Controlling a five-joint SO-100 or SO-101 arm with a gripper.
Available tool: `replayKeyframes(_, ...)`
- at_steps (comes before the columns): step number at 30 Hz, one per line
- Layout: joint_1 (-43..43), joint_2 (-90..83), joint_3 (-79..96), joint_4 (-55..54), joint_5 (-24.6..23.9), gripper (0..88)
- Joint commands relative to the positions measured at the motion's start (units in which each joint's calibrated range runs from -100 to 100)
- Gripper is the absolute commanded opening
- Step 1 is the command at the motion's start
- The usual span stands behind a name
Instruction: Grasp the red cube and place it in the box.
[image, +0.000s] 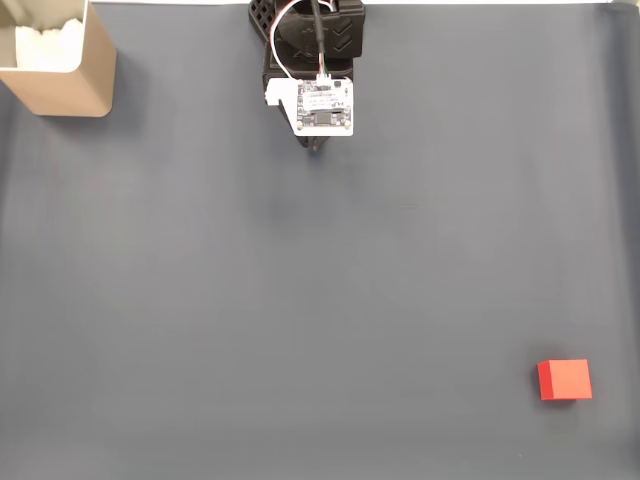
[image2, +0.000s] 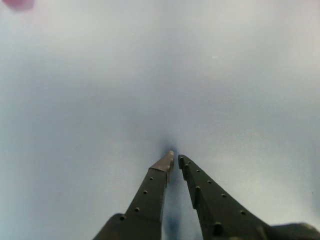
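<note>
The dark grey mat (image: 300, 300) is bare between the arm (image: 312, 60) at the top centre of the fixed view and the red cube (image: 565, 380) at lower right. The box (image: 60, 60) stands at upper left, well apart from both. The cube sits flat, edges near parallel to the frame, with no distinct long axis. In the wrist view the gripper (image2: 175, 160) fingertips are nearly together, holding nothing.

A small red cube (image: 565, 380) lies flat on the gray mat, well below and right of the claw (image: 316, 146); the tan box (image: 75, 80) stands upright, far left of it.
</note>
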Motion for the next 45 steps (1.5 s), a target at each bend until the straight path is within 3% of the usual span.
replayKeyframes(1, 1.69, 0.09, 0.81, 1.19, 0.05, 0.0)
replayKeyframes(45, 2.19, 0.52, 0.81, -2.33, 0.44, 0.0)
